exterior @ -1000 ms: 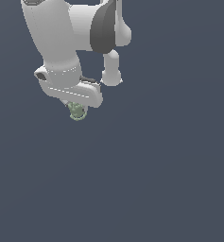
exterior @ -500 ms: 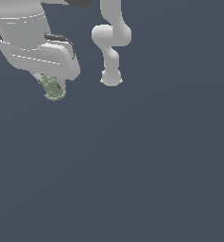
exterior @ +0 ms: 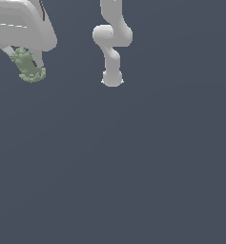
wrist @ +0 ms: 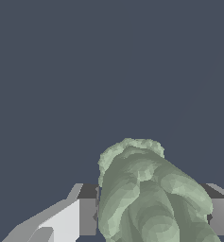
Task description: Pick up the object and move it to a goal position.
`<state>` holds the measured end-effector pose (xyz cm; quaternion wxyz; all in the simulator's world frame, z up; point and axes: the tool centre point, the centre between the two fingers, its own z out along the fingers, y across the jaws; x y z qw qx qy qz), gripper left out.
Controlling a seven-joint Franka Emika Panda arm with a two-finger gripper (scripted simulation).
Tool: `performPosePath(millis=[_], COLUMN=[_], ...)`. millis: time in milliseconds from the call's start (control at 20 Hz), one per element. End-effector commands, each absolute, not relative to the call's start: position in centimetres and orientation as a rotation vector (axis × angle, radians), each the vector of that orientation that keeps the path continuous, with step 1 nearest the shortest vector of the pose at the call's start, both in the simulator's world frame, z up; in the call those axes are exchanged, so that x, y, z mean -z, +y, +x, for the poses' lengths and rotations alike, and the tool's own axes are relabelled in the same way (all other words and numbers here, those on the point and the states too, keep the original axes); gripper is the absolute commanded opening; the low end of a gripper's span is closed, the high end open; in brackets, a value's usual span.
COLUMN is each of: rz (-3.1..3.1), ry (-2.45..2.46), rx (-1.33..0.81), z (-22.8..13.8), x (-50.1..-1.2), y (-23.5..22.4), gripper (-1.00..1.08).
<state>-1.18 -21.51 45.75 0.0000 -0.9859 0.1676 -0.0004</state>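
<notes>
A: Shifting further toward exterior view's left and nearer the camera since half a second back — gripper [exterior: 29,66] now crowding the upper-left corner, partly cropped. Lump going along with it, same place between the fingers.

B: Clamping what, exactly?

A: Gripping the lump [exterior: 27,65], pale grey-green, bumpy. Wrist view showing fingers [wrist: 87,210] pressing on both flanks, lump [wrist: 149,194] bulging out past the tips. Hanging clear of the floor, judging by nothing under it in either view.

B: Risks?

A: Slipping, mostly. Bumpy rounded skin giving the pads poor flat contact; much of the lump sticking out beyond them. Swinging fast or stopping hard probably rolling it out of the grip. Also tilting in the grip, looking skewed in wrist view. Dropping from up here likely meaning bouncing or rolling off.

B: Goal showing anywhere?

A: Not seeing any marker in either view, so not judging how far along. Leaving the exterior view soon if heading on the same way, making checking harder.

B: Surroundings?

A: Plain dark slate-blue floor [exterior: 133,167], flat, featureless. Arm base [exterior: 112,78] standing well apart from the gripper, toward exterior view's right of it. Not spotting walls, edges or anything for colliding with.
</notes>
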Motion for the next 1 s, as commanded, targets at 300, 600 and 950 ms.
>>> performPosePath(millis=[300, 600, 950], rz=[-3.097, -3.097, -3.097], ry=[0.525, 0.525, 0.525], rx=[0.0, 0.0, 0.0], z=[-1.0, -0.8, -0.8], x=[-49.4, -50.5, -51.0], y=[-23.4, -24.1, -24.3], gripper=[-1.0, -1.0, -1.0])
